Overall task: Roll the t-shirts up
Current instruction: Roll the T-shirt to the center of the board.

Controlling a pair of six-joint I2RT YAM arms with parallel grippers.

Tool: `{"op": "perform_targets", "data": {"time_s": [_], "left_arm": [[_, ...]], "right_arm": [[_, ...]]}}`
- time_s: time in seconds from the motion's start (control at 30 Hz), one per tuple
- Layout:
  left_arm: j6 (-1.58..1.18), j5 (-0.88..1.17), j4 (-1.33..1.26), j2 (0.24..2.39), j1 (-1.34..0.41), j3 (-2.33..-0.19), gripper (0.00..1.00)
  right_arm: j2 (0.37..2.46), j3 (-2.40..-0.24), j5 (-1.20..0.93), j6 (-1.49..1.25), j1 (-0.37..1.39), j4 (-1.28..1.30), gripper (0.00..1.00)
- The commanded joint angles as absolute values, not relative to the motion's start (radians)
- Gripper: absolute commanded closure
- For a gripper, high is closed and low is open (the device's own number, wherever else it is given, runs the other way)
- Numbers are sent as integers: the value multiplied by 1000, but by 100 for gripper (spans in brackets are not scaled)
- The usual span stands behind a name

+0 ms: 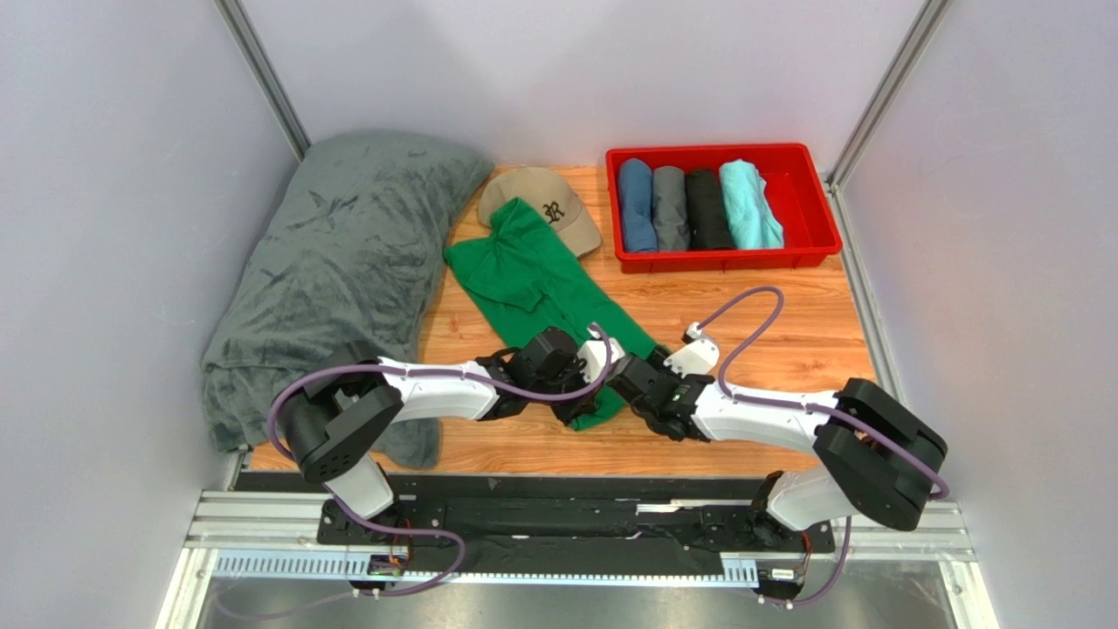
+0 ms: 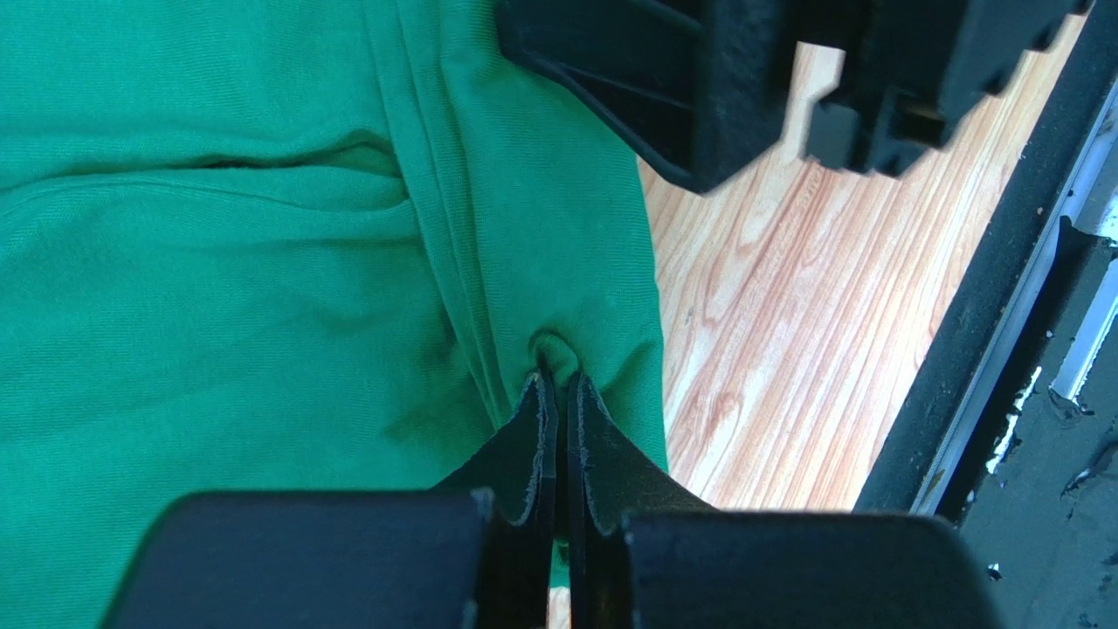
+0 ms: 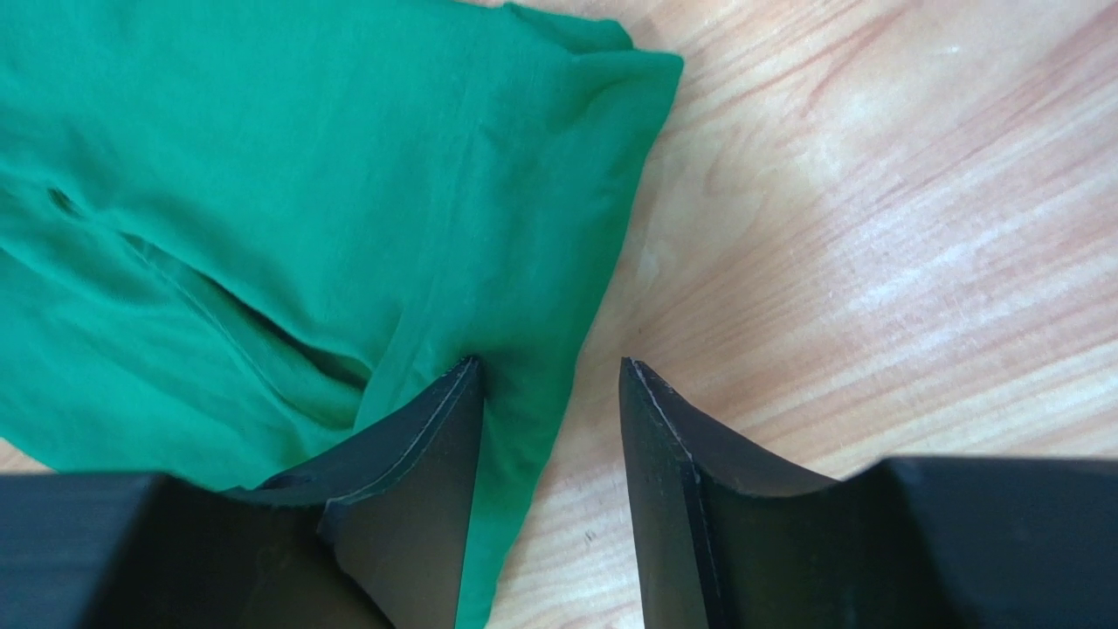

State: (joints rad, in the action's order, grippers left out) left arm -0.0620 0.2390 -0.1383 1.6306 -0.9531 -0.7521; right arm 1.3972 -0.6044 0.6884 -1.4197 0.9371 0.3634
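Bolted along the near edge of the wooden table (image 1: 787,341), the left arm (image 1: 433,380) and right arm (image 1: 774,413) reach inward and meet at the near end of a bright green t-shirt (image 1: 532,282). Left end effector (image 2: 558,393) is fully closed, pinching a small tuck of green cloth at the shirt's near hem. Right end effector (image 3: 549,367) is about half open and grips nothing. One finger rests over the fabric, the other stands over bare wood, and the shirt's near hem runs through the gap between them. The shirt is folded into a long narrow strip that runs diagonally away across the table, its far end touching a tan cap (image 1: 551,197). Rolling looks about to begin from this near end. To do it well, the right side should probably close on the hem level with the left pinch, so that both corners turn together. The first turn wants to be tight and square to the strip, or the roll will likely skew into a cone. Farther back on the right, a red tray (image 1: 814,249) holds four rolled shirts (image 1: 689,207) side by side. A big grey blanket (image 1: 341,249) is heaped along the left.
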Motion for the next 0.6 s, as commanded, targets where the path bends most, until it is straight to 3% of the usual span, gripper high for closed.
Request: {"op": "perform_targets", "data": {"time_s": [0.0, 0.3, 0.47, 0.5, 0.57], "left_arm": [[-63, 264, -120, 1597, -948, -738, 100], [-64, 301, -141, 1569, -948, -721, 100], [-60, 325, -164, 1533, -948, -704, 100], [-57, 324, -167, 1528, -948, -703, 100], [-49, 310, -164, 1506, -948, -704, 97]], "right_arm": [[1420, -633, 770, -1430, 914, 304, 53], [1482, -693, 749, -1388, 874, 276, 54], [1517, -748, 719, -1381, 861, 345, 70], [1522, -768, 712, -1381, 858, 368, 79], [1526, -794, 704, -1387, 854, 442, 88]]}}
